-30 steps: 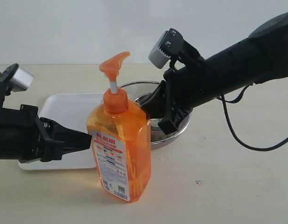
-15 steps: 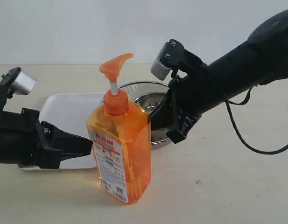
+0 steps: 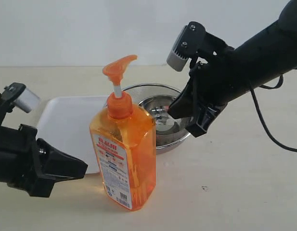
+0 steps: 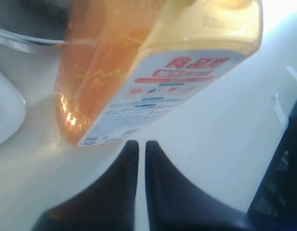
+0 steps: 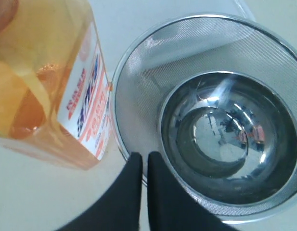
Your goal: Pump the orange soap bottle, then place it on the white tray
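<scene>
The orange soap bottle (image 3: 125, 154) stands upright on the table, its orange pump head (image 3: 118, 67) raised on the white stem. It also fills the left wrist view (image 4: 153, 72) and shows in the right wrist view (image 5: 47, 82). The white tray (image 3: 66, 122) lies behind and left of the bottle; its corner (image 4: 6, 110) shows in the left wrist view. My left gripper (image 3: 83, 168) (image 4: 137, 143) is shut and empty, low, a short way left of the bottle's base. My right gripper (image 3: 172, 111) (image 5: 141, 155) is shut and empty, hanging over the near rim of the bowl, right of the bottle.
A round steel mesh bowl (image 3: 138, 90) (image 5: 138, 62) with a shiny steel bowl (image 3: 162, 120) (image 5: 225, 139) inside it stands right behind the bottle, beside the tray. A black cable (image 3: 271, 134) trails from the right arm over the table.
My left gripper has drawn back left and down, away from the bottle's side. My right arm has lifted and moved right, away from the bottle. The bottle stays put.
</scene>
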